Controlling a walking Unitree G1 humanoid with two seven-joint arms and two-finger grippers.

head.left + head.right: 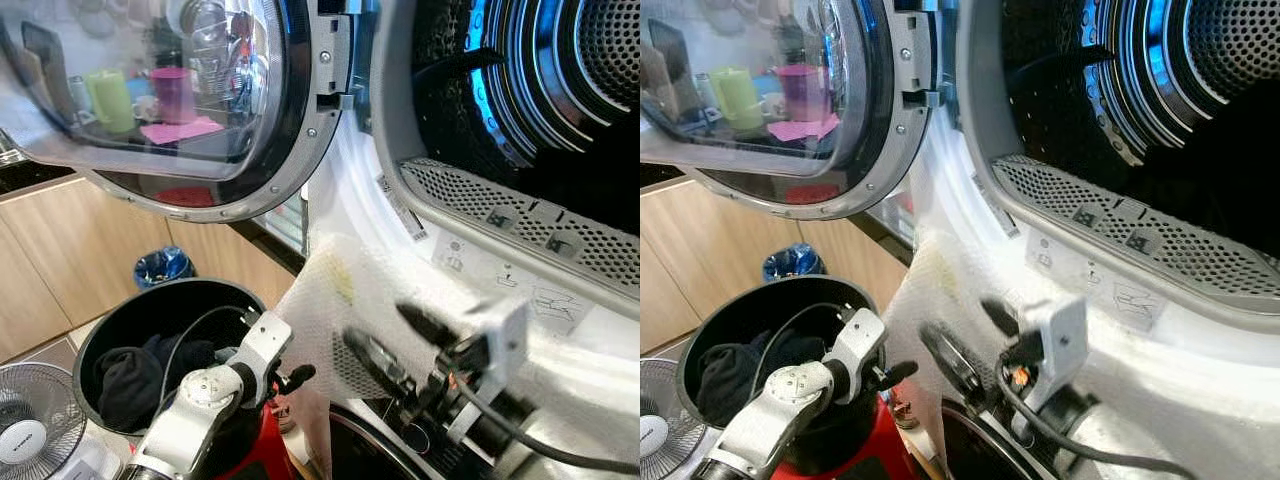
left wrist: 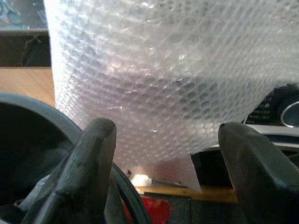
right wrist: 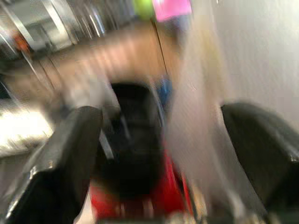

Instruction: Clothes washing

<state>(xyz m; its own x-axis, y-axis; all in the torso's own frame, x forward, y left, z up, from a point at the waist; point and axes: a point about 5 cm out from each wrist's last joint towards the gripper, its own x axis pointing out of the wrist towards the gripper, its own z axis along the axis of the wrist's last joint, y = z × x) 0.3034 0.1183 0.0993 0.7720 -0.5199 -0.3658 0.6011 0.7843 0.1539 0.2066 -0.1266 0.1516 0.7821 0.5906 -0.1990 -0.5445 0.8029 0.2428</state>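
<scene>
- Here, the dryer drum [image 1: 560,90] stands open at upper right; its perforated lint-filter strip [image 1: 520,225] runs along the lower edge of the opening.
- The round glass door [image 1: 170,100] is swung out to the left. Through its glass one sees a green cup, a pink cup and a pink cloth.
- A sheet of bubble wrap [image 1: 340,310] hangs down the white front of the machine below the opening and covers part of the panel of a second appliance underneath.
- A black bucket [image 1: 100,330] stands low at left on a red base [image 1: 265,455]. Dark clothes [image 1: 135,380] lie inside it; this is the laundry, and more of it is in the drum.
- The left hand [image 2: 163,154] is at the bucket's right rim, its silver wrist over the bucket. Its fingers [image 2: 93,154] are spread apart and released, gripping nothing, with the bubble wrap directly ahead of them.
- The right hand [image 1: 395,335] is in front of the bubble wrap, below the dryer opening, fingers pointing left. Its fingers [image 3: 65,158] are spread wide and hold nothing. The right wrist view is heavily blurred.
- A white fan [image 1: 35,425] stands at the lower left corner, next to the bucket.
- A small bin with a blue liner [image 1: 162,266] sits on the floor against wooden cabinets [image 1: 70,250] behind the bucket.
</scene>
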